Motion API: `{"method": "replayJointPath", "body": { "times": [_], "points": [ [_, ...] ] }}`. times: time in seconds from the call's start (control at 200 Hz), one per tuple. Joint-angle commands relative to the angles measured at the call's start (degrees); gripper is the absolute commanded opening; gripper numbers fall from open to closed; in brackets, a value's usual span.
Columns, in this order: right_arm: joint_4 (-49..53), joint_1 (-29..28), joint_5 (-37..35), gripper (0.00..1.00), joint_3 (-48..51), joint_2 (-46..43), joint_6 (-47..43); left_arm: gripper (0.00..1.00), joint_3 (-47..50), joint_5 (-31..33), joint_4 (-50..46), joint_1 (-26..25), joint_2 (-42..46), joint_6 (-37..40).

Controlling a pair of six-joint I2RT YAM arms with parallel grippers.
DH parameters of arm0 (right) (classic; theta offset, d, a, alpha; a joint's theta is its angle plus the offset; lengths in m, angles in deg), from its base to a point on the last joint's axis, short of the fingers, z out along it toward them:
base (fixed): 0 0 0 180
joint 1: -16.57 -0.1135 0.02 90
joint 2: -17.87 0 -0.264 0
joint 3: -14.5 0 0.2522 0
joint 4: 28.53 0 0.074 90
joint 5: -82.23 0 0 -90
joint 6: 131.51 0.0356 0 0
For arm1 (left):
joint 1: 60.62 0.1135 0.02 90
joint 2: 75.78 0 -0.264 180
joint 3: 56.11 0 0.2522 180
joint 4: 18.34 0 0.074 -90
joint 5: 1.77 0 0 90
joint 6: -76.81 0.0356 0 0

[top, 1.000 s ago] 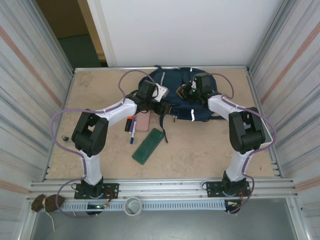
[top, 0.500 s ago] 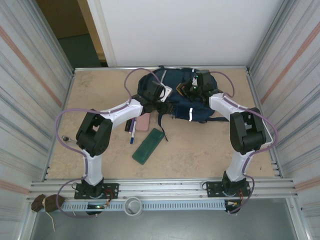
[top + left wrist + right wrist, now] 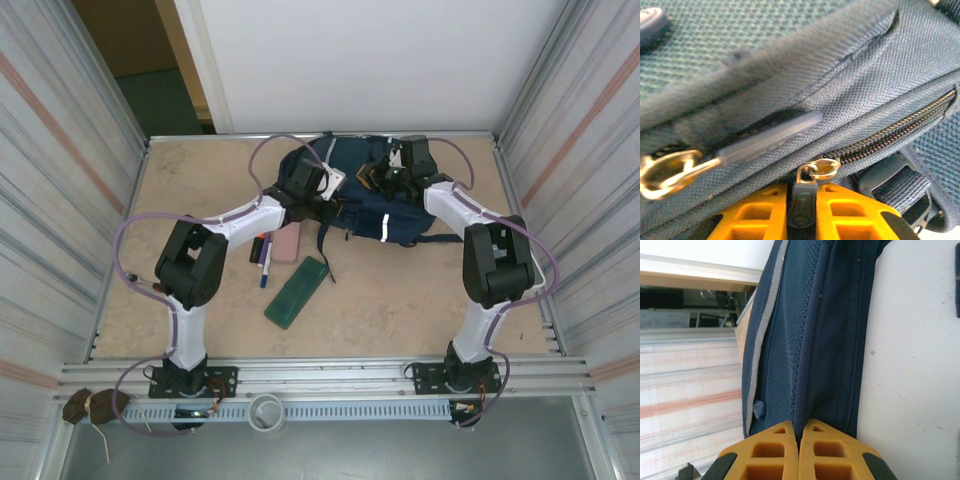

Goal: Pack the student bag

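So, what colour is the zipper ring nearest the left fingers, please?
Gold; that zipper ring shows best in the left wrist view.

Navy student bag [image 3: 400,215] with a pale grey stripe; black zipper pull [image 3: 801,207], gold ring [image 3: 822,169]; dark green case [image 3: 297,291]; pink block [image 3: 286,243].

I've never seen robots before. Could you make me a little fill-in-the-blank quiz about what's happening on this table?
1. The right pincer is shut on the fabric of the ____.
2. The left pincer pinches a zip pull that hangs from a ____-coloured ring.
3. The case lying on the table is ____.

Missing words: bag; gold; green.
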Motion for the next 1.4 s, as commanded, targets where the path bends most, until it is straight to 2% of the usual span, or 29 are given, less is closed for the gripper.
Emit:
{"method": "replayJointPath", "body": {
  "times": [0.0, 0.165, 0.641, 0.907, 1.052, 1.227, 1.338, 1.398],
  "points": [
    [-1.7, 0.3, 7.0, 0.0, -4.4, -2.2, -5.6, 0.1, 0.2, -5.7, 3.6, 1.1, 0.6, 1.5],
    [3.2, 1.5, 8.7, 0.0, -6.1, -1.0, -10.2, 0.0, 4.3, -9.9, 6.7, 2.6, 3.3, 2.0],
    [15.0, 3.0, 6.0, 0.0, -10.8, 0.8, -20.6, 0.0, 11.1, -15.4, 8.6, 5.7, 6.8, 6.1],
    [21.5, 3.2, 6.2, 0.0, -14.5, 3.1, -26.3, 0.0, 10.7, -18.4, 4.6, 7.3, 7.2, 10.7],
    [24.7, 3.1, 6.6, 0.0, -16.5, 4.2, -28.7, 0.0, 10.4, -15.9, 3.5, 8.0, 7.4, 11.6],
    [30.4, 3.0, 4.4, 0.0, -19.6, 5.6, -33.0, 0.0, 12.0, -7.2, 5.9, 8.8, 9.3, 8.4],
    [29.7, 2.5, 4.2, 0.0, -20.1, 6.2, -32.9, 0.0, 13.3, -10.5, 7.9, 8.5, 10.6, 6.9],
    [29.4, 2.1, 4.3, 0.06, -20.8, 6.7, -32.6, 0.0, 14.1, -13.1, 10.0, 7.6, 11.1, 5.7]
  ]
}}
